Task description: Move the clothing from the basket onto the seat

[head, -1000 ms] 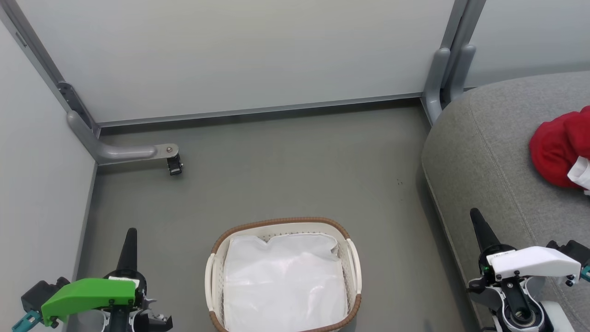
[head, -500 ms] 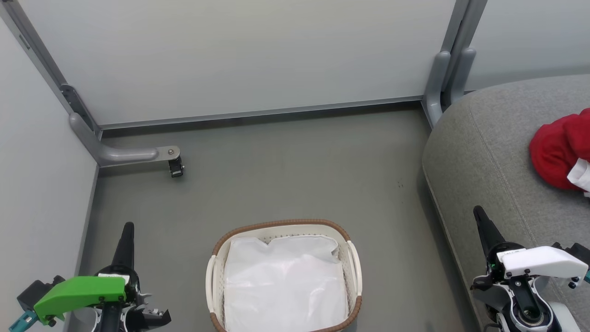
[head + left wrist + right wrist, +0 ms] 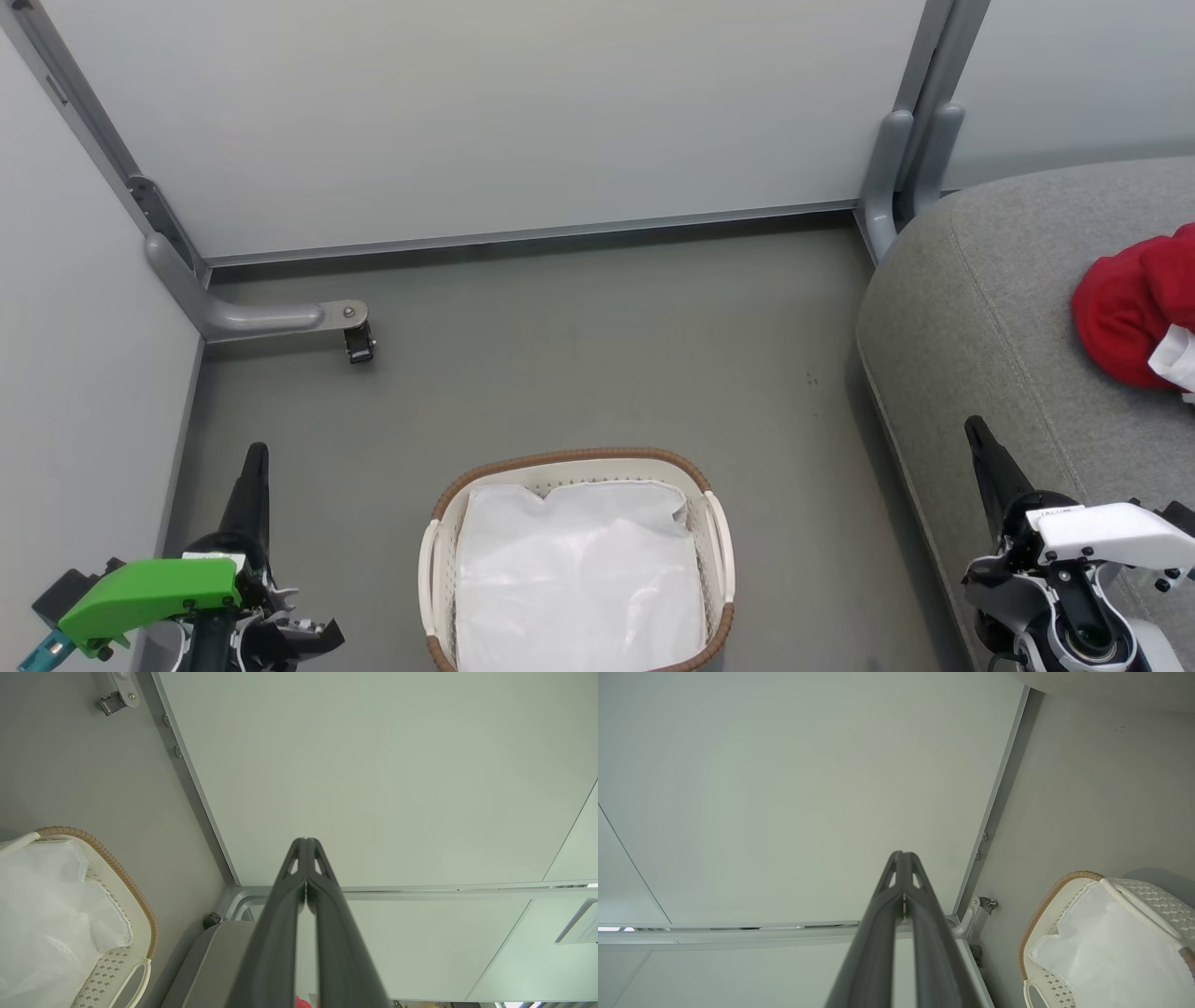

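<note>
The red clothing (image 3: 1131, 313) with a white panel lies bunched on the grey seat (image 3: 990, 317) at the right edge of the head view. The white basket (image 3: 574, 464) with its brown rim stands on the floor at bottom centre, holding just its white liner (image 3: 577, 579); it also shows as the basket (image 3: 117, 868) and basket (image 3: 1055, 891) in the wrist views. My left gripper (image 3: 255, 455) is shut at lower left, left of the basket, its tips (image 3: 306, 843) pressed together. My right gripper (image 3: 976, 429) is shut over the seat's front edge, holding nothing.
Pale partition walls (image 3: 485, 112) with grey metal posts close the far side and the left. A grey bracket foot with a caster (image 3: 358, 343) juts onto the grey floor (image 3: 597, 355) at the left. Another post (image 3: 887, 177) stands beside the seat's far corner.
The whole head picture has drifted slightly down and right, so the camera moved. Both gripper tips sit a little higher in the picture. Basket and clothing lie as before.
</note>
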Robot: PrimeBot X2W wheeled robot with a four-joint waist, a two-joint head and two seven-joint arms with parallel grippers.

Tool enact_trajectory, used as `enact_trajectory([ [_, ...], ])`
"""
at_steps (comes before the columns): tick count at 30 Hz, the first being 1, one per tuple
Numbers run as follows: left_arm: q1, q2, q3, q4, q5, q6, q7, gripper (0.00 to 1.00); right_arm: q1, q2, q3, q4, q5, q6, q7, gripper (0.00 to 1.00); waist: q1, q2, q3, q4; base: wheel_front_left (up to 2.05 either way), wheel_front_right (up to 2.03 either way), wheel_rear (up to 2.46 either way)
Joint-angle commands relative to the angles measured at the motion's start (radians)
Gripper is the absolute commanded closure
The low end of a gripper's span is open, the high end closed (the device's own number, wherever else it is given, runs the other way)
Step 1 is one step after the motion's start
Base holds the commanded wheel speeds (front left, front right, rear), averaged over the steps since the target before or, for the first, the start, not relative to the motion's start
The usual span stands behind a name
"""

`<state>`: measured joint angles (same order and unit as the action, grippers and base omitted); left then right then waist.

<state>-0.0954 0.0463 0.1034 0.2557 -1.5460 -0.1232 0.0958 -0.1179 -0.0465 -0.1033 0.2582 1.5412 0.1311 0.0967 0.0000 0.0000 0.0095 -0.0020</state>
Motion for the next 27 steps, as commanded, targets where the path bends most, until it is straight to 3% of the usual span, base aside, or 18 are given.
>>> enact_trajectory([
  [1, -0.020, 0.007, 0.007, -0.008, -0.018, -0.007, 0.008, 1.00, 0.010, -0.006, -0.005, -0.009, 0.020, -0.001, 0.007, 1.00, 0.0000, 0.0000, -0.001, 0.000, 0.00, 0.00, 0.00],
  [9, -0.020, 0.007, 0.013, -0.013, -0.068, -0.010, 0.020, 1.00, 0.015, -0.007, -0.013, -0.017, 0.071, -0.001, 0.021, 1.00, 0.0000, 0.0000, -0.006, 0.002, 0.00, 0.00, 0.00],
  [27, -0.018, 0.007, 0.013, -0.012, -0.069, -0.010, 0.022, 1.00, 0.016, -0.006, -0.013, -0.017, 0.074, -0.001, 0.020, 1.00, 0.0000, 0.0000, -0.006, 0.002, 0.00, 0.00, 0.00],
])
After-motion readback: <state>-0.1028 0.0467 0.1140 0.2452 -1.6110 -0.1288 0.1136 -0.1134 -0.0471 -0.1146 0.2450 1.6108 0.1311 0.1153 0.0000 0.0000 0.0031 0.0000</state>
